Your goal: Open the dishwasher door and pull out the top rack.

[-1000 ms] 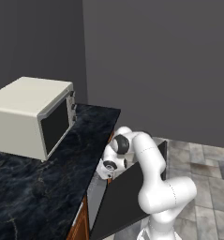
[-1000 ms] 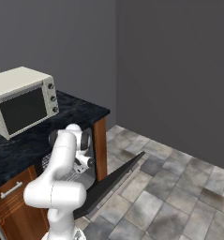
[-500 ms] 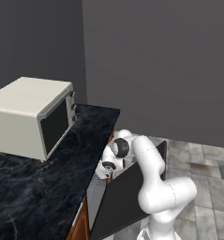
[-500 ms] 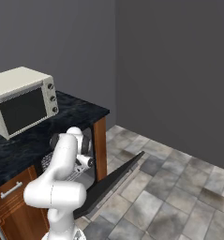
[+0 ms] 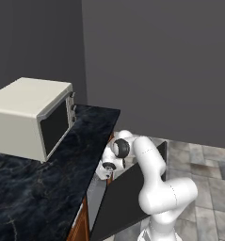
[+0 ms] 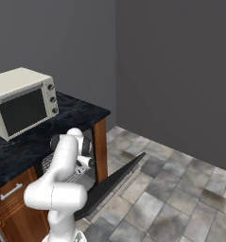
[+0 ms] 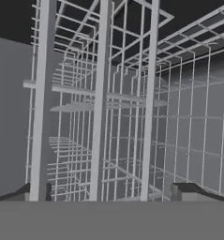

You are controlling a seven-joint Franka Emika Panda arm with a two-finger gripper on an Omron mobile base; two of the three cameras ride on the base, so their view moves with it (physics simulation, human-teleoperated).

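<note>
hand view puts me right up against the top rack (image 7: 132,117): thin grey rods run across the whole picture, with three thicker bars of the front edge standing between my two fingertips (image 7: 183,191). my gripper (image 7: 108,197) has its jaws spread wide and nothing clamped between them yet.

from the base cameras, the dishwasher door (image 5: 128,197) is already dropped open, a black panel sloping out from under the end of the dark worktop (image 5: 52,179), below the corner away from the microwave (image 5: 34,117). the rack (image 6: 55,163) sits inside the cavity, just under the worktop edge, with my wrist reaching in at it.

the step now, as i judge it, is the grab. i want one front bar centred between the pads, pushed in deep before closing, then a straight level pull outward over the door, without twisting, so the rack doesn't bind.
</note>
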